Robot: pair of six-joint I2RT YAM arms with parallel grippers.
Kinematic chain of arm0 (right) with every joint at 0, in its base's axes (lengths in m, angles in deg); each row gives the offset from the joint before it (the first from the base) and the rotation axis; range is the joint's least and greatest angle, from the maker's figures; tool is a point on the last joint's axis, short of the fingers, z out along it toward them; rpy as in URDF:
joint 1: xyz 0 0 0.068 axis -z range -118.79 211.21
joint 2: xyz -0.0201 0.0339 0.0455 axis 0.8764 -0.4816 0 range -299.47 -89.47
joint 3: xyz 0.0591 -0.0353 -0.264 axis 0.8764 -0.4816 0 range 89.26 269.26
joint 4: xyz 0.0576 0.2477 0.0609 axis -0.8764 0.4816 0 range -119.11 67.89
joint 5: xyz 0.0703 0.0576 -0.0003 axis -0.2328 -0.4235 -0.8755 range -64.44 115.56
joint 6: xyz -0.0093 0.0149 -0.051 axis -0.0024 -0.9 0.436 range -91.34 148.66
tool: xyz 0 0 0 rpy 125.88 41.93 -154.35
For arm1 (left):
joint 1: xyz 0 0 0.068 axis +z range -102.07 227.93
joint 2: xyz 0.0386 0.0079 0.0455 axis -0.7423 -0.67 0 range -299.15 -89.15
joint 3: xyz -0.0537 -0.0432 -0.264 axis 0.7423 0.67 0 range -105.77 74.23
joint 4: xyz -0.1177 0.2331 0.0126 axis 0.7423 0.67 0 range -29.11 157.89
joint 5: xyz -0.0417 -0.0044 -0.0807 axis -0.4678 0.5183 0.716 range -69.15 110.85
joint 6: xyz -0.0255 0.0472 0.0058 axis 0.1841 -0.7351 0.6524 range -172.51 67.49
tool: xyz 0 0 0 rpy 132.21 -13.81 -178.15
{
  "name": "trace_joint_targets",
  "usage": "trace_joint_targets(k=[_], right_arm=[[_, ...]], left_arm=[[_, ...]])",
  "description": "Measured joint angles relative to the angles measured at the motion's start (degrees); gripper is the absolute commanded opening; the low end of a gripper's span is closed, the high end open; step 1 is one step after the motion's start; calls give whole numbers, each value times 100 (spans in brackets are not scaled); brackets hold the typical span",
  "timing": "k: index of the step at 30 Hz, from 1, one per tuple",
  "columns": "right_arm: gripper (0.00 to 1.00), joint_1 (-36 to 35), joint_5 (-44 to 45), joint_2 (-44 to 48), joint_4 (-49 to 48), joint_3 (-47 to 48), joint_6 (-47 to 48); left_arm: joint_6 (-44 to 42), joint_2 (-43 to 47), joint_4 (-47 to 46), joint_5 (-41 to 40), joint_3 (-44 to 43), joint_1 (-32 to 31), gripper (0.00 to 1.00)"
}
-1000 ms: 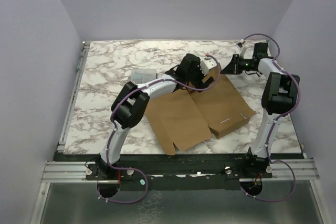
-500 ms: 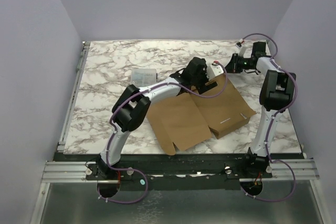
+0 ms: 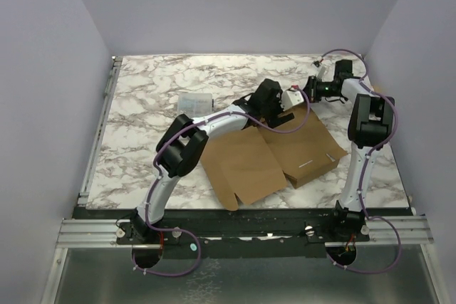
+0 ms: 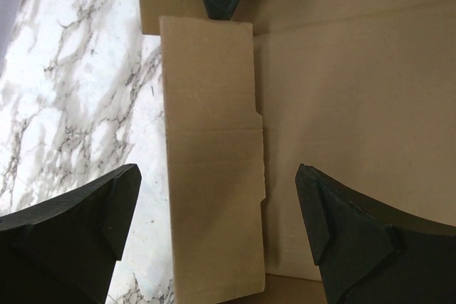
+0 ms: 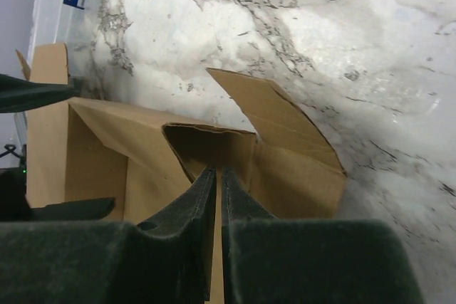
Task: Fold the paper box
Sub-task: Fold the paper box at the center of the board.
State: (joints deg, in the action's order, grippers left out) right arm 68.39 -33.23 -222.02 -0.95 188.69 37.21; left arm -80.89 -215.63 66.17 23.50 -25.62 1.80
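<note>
The paper box point(image 3: 246, 158) is a brown cardboard sheet lying partly folded at the table's middle right. Its far right flap point(image 3: 298, 110) is lifted. My left gripper point(image 3: 286, 103) hovers over that far edge, wide open. In the left wrist view its jaws point(image 4: 217, 172) straddle a narrow upright flap point(image 4: 210, 176) without touching it. My right gripper point(image 3: 308, 90) reaches in from the far right. In the right wrist view its fingertips point(image 5: 218, 174) are pinched on the edge of a raised flap point(image 5: 285, 126).
A small clear plastic case point(image 3: 194, 102) lies on the marble table point(image 3: 142, 154) left of the box. The table's metal rail point(image 3: 100, 126) runs along the left side. Purple walls close in the back and both sides.
My left gripper has turned a little in place over the box's far edge by the raised flap. The right gripper has moved left to meet it and closed a little more.
</note>
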Motion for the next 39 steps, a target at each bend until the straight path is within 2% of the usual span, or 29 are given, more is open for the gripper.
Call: trace_joint_targets(k=[12,18,28,33,39], right_arm=[[10,-70,-782,0,227,-2,190],[10,-87,-1167,0,455,-15,389],[11,-140,-1443,0,472,-17,391],[15,-151,-1429,0,483,-17,413],[30,-90,-1185,90,791,-15,734]], left_arm=[[-236,-269,125,-90,-33,-2,99],[-413,-289,120,-446,-109,0,98],[-507,-308,127,-616,-109,17,51],[-485,-308,129,-610,-109,44,29],[-236,-308,131,-452,-109,175,28]])
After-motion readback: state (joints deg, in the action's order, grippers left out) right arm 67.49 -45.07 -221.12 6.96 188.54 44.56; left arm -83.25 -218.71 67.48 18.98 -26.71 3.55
